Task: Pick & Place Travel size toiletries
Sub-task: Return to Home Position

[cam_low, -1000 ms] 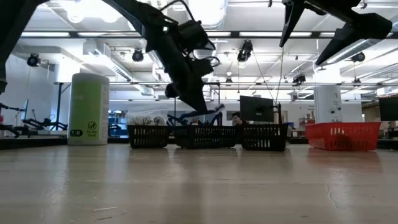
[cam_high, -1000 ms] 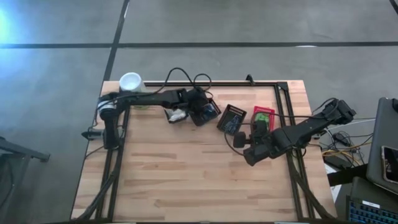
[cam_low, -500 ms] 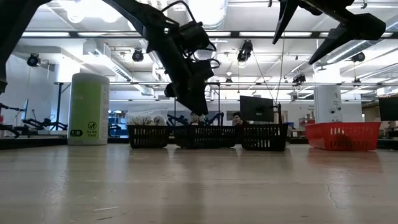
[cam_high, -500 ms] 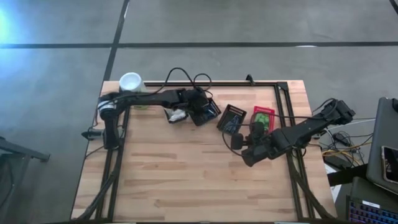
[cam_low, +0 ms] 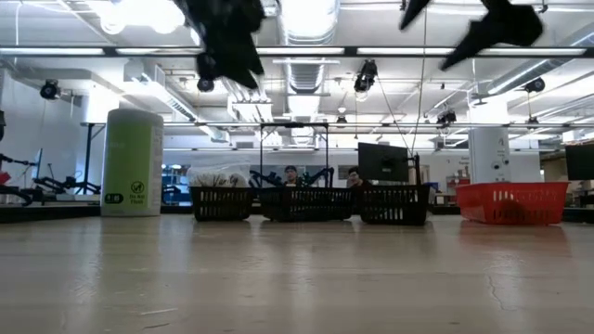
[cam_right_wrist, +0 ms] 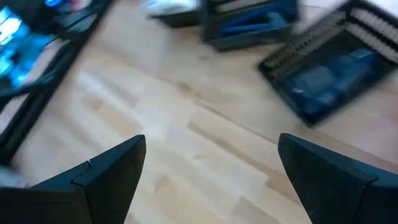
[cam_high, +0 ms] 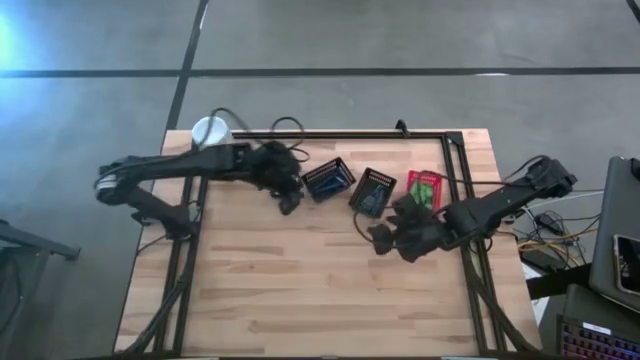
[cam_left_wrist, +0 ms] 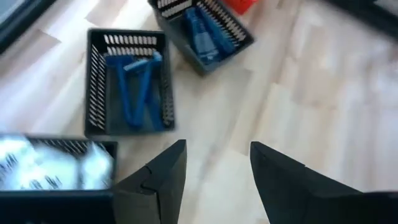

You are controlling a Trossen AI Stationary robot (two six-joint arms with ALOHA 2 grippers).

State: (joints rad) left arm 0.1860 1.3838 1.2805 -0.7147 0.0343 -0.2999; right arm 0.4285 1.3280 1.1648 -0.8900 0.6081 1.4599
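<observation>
The toiletries lie in small slotted baskets along the table's far side. White crinkly packets (cam_left_wrist: 50, 163) fill the leftmost black basket. Blue slim tubes (cam_left_wrist: 134, 93) lie in the middle black basket (cam_high: 330, 178), and more blue items (cam_left_wrist: 202, 34) in the third black basket (cam_high: 372, 188). Green pieces sit in the red basket (cam_high: 424, 188). My left gripper (cam_left_wrist: 214, 149) is open and holds nothing; it hovers high over bare wood, near-left of the middle basket (cam_high: 290, 203). My right gripper (cam_right_wrist: 211, 146) is wide open, holds nothing, and hangs above the table just near the third basket (cam_high: 382, 237).
A tall pale-green canister with a white lid (cam_high: 210, 130) stands at the far left corner (cam_low: 135, 162). Black frame rails (cam_high: 455, 190) run along the table's far and right sides, with cables near the far edge. The near half of the wooden tabletop (cam_high: 300, 290) is bare.
My left gripper has drawn back from over the middle black basket, toward the table's left and near side, and has risen; its arm has swung out leftward. My right gripper has moved a little toward the table's left and upward.
</observation>
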